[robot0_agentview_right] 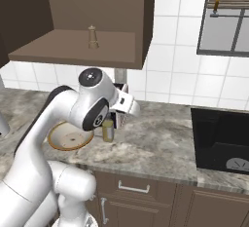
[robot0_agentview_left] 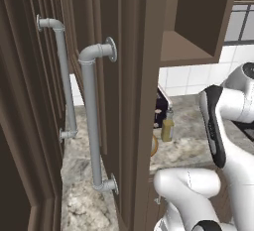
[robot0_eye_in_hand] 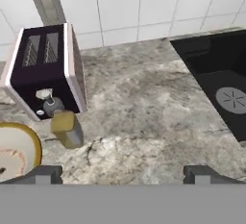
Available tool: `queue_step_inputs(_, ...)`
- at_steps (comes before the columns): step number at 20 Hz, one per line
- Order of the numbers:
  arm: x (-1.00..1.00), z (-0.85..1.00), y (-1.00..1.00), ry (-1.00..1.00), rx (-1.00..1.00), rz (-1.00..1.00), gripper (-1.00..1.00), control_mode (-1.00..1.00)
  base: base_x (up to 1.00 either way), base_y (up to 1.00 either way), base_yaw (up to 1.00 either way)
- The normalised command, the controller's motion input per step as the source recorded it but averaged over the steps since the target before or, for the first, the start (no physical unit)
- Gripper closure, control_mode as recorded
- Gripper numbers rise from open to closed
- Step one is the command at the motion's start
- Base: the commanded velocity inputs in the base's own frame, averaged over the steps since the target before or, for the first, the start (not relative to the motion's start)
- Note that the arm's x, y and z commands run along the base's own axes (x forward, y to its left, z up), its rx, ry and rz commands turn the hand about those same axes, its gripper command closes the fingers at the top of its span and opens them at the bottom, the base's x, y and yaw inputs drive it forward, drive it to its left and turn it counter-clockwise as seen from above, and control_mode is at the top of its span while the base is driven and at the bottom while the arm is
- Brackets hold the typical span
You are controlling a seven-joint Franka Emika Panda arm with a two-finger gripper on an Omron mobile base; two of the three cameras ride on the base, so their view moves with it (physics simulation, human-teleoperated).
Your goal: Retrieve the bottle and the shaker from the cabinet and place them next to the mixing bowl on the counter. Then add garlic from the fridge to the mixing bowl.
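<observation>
The cabinet [robot0_agentview_right: 97, 16] hangs open above the tabletop [robot0_agentview_right: 160, 133], and in the left base view one of its doors [robot0_agentview_left: 124, 101] stands wide, its grey pipe handle [robot0_agentview_left: 92, 121] in the foreground, blocking much of the scene behind it. The marbled tabletop runs along a white tiled wall [robot0_agentview_right: 165, 50] to a black sink [robot0_agentview_right: 221, 143] at the right. The white arm [robot0_agentview_right: 63, 119] bends over the tabletop's front edge, its elbow partly covering the bowl [robot0_agentview_right: 65, 138] from the right base view. A dark toaster [robot0_eye_in_hand: 45, 69] with pale sides stands against the wall behind the bowl. The bowl, tan-rimmed and pale inside, sits just left of the bottle [robot0_agentview_right: 107, 130]. The bottle stands upright on the tabletop, just in front of the toaster and close beside the bowl; whether it touches either I cannot tell. The claw [robot0_eye_in_hand: 122, 174] hangs above the tabletop to the right of the bottle, its fingertips [robot0_eye_in_hand: 45, 174] spread wide with nothing between them. The shaker [robot0_agentview_right: 92, 37] stands upright alone on the cabinet shelf
</observation>
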Motion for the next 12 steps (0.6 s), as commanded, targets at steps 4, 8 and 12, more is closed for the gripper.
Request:
queue_step_inputs(4,-0.08,0.09,0.79,-0.41,0.08,-0.26,-1.0,-1.0,0.0,0.0,0.0)
queue_step_inputs(8,0.0,0.39,0.64,-0.41,0.0,-0.09,-1.0,-1.0,0.0,0.0,0.0)
queue_step_inputs(12,-0.02,0.43,0.07,-0.28,-0.02,0.0,-1.0,-1.0,0.0,0.0,0.0)
